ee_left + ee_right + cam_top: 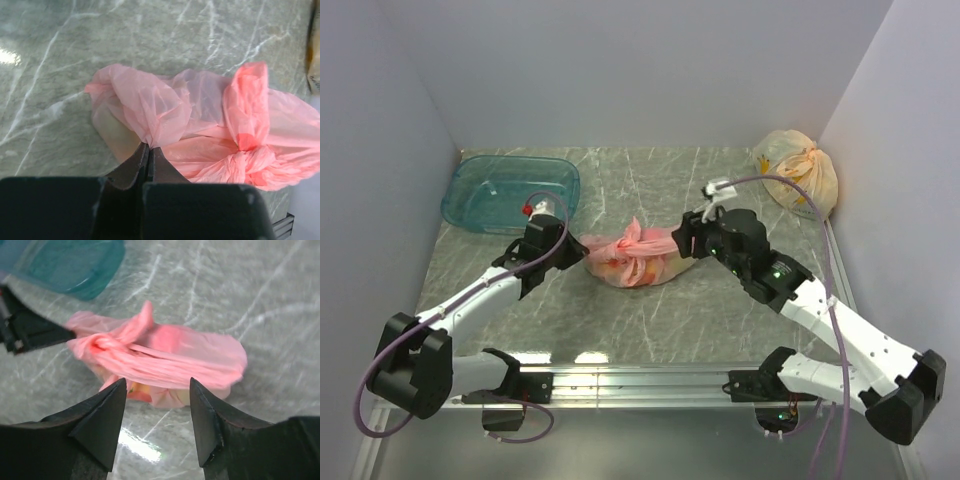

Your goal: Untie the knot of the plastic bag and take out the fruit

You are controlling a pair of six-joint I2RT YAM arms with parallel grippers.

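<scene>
Knotted plastic bag (175, 357) — fruit (141, 390) inside only a blurred yellow-orange glimpse.

Gray-green marble-look table (650, 310) w/ white veins, glossy top. Small bright glare spots (592, 357) sit near its front edge. Plain pale walls box it in on 3 sides: back wall (640, 70), left wall (370, 150), right wall (910, 100). Metal rail (640, 380) runs along the near edge. Light soft & even.
</scene>
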